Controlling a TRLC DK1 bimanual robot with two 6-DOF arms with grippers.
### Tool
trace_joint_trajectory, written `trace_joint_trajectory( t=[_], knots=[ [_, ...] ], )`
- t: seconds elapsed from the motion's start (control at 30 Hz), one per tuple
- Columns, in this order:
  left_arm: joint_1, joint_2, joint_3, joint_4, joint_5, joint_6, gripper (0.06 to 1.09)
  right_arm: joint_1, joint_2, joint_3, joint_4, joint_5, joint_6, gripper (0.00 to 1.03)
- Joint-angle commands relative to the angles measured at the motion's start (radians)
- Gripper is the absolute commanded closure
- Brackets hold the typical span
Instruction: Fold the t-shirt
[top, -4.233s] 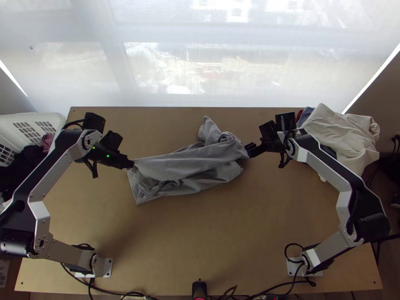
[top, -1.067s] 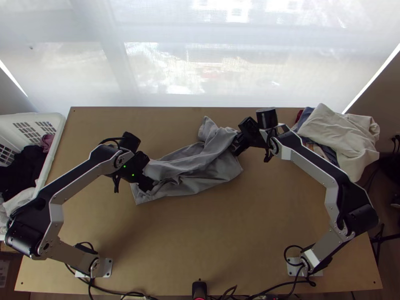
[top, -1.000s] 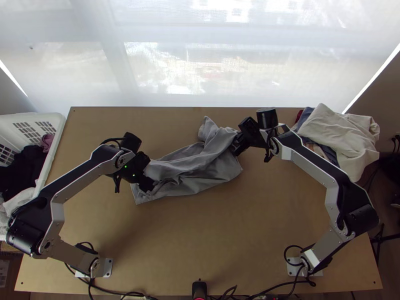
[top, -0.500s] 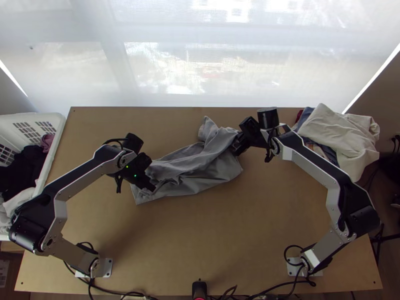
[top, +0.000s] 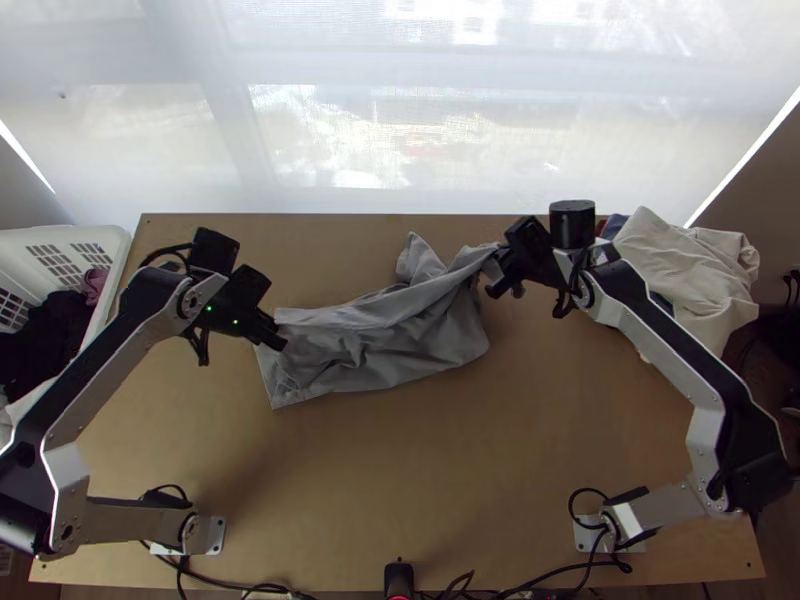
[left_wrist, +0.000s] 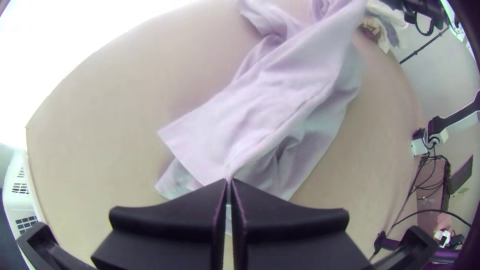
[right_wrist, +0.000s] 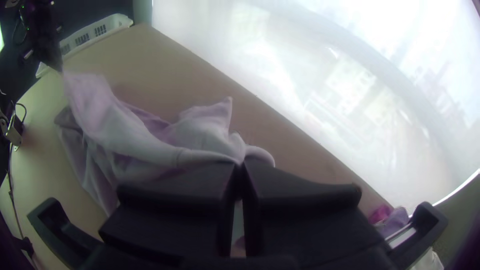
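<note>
We have tabletop (top: 450, 480) across middle and lower frame; grey t-shirt (top: 400, 340) at centre, rumpled, upper layer strung between ends; left tool (left_wrist: 229, 181), left of centre, and right tool (right_wrist: 241, 165), right of centre, each pinch cloth, likely so we can straighten layer before folding.

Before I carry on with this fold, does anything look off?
Yes: the grey t-shirt sits askew, bunched near the right gripper, with a flap poking out toward the far edge of the table, so the fold looks uneven.
</note>
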Motion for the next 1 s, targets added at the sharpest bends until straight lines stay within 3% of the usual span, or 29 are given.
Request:
trace_joint_trajectory(
  t=[0.0, 0.37, 0.53, 0.97],
  knots=[
    [0.038, -0.119, 0.153, -0.057, -0.001, -0.006, 1.05, -0.021, -0.135, 0.029, -0.06, 0.022, 0.001, 1.0],
    [0.028, -0.279, 0.334, -0.09, -0.001, -0.057, 1.05, -0.046, -0.399, 0.014, -0.196, 0.062, -0.003, 1.0],
    [-0.018, -0.357, 0.36, -0.096, -0.025, -0.074, 1.05, -0.035, -0.547, 0.009, -0.252, 0.119, -0.055, 1.0],
    [-0.009, -0.491, 0.508, -0.045, -0.102, -0.085, 1.05, -0.003, -0.87, 0.12, -0.252, 0.2, -0.07, 1.0]
  ],
)
